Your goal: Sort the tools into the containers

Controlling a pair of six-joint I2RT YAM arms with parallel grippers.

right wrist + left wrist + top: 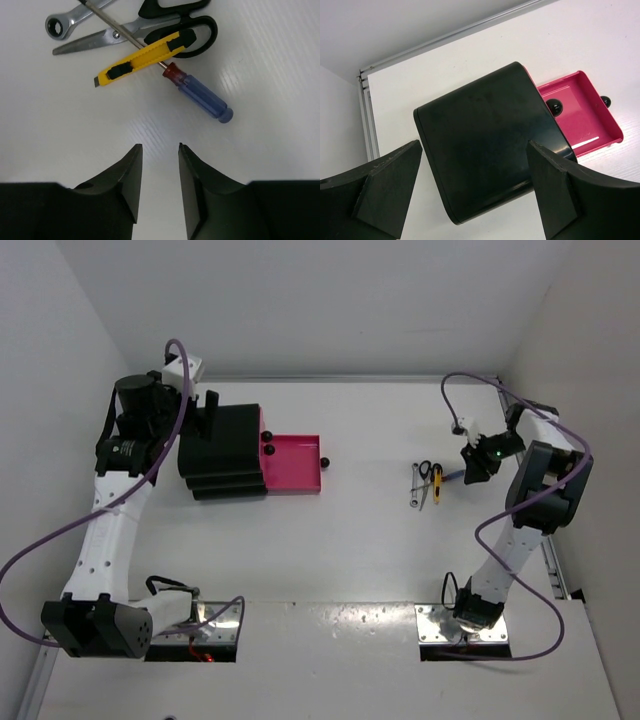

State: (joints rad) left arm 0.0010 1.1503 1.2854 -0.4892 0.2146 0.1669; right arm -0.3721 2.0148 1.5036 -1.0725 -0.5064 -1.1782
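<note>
Tools, heaped in the table's (330,560) right half: black-handled scissors (125,31), silver ring-end wrench (65,22), yellow cutter (137,59) and blue-handled screwdriver (202,97) with a red collar. In the right wrist view the cutter's long axis runs lower left to upper right, blade end lower left, while the screwdriver crosses it, handle toward the lower right. The right gripper (160,147), jaws narrow and empty, hangs just short of that handle; near the left edge, the left gripper (475,147) spreads wide above the black drawer unit (225,450), whose pink drawer (290,475) stands pulled out.
</note>
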